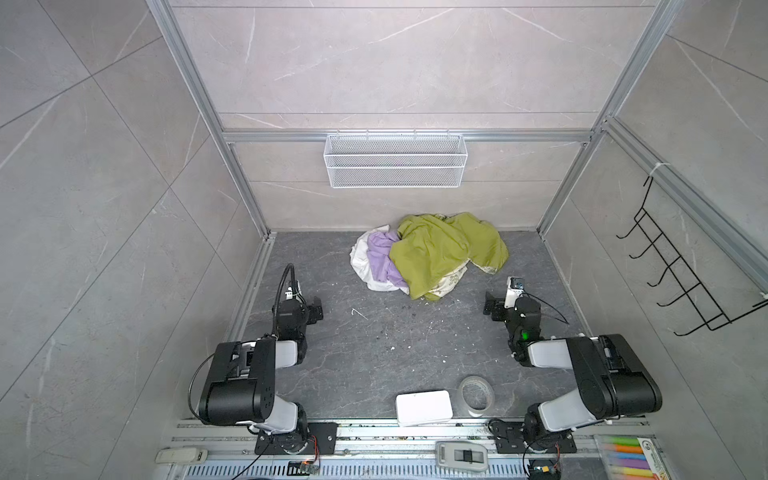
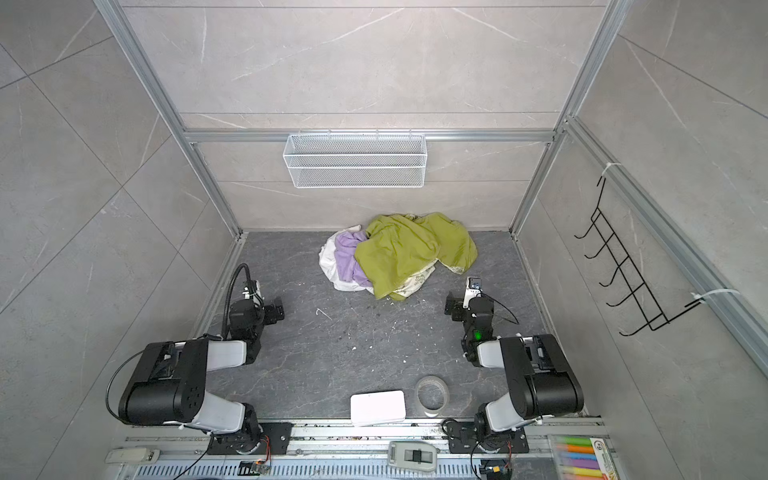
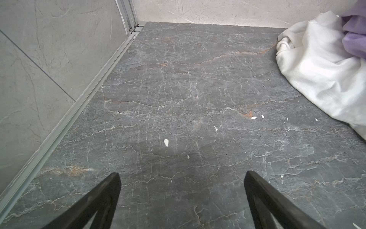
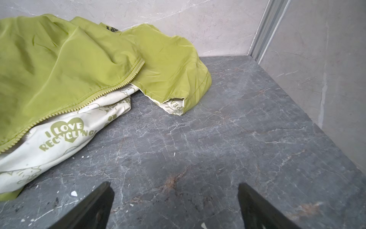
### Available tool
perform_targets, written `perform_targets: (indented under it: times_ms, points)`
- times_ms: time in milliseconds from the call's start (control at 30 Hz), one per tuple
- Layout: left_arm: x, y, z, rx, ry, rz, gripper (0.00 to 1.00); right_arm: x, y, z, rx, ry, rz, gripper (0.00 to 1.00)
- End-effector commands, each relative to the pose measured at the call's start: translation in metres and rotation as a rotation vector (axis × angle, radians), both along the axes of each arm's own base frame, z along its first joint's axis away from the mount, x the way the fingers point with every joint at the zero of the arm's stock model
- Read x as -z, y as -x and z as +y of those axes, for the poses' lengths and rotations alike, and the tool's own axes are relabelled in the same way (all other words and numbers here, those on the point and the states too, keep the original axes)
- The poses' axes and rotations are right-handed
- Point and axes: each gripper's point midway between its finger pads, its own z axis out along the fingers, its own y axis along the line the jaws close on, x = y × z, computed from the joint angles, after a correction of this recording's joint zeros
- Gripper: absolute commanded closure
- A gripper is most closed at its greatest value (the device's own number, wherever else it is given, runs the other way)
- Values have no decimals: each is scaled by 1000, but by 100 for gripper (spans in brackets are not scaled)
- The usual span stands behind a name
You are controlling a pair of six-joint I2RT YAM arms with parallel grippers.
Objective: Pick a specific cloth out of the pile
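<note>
Grey stone-patterned walls enclose a dark grey marbled counter point(image 1: 374, 353), and we find the task not begun. Near the back wall the pile of soft cloths point(image 1: 419, 266) lies untouched by either arm. In it the small light purple soft cloth point(image 1: 383, 254) sits between a white cloth point(image 1: 362, 266) and a large olive-green cloth with a cream printed edge point(image 1: 449, 249), which partly overlaps it. The left tool point(image 3: 182, 173) and the right tool point(image 4: 174, 184) both stand spread, holding nothing, short of the heap. In our judgement the reach, the grip and the drawing-out all remain.
</note>
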Motion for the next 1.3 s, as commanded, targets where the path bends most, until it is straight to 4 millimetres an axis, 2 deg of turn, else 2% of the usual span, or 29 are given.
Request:
perform_targets:
  times_ms: [0, 1100, 1200, 1267]
  points:
    - [-14, -7, 1, -6, 9, -60, 0, -5, -5, 0, 0, -20, -13, 0]
    - [-13, -6, 1, -6, 7, -59, 0, -8, -3, 0, -5, -12, -25, 0]
    - [-19, -7, -2, -8, -18, -67, 0, -16, -3, -5, 35, -1, -25, 0]
    - [-29, -6, -1, -44, -54, -55, 0, -26, -3, -6, 51, 8, -1, 0]
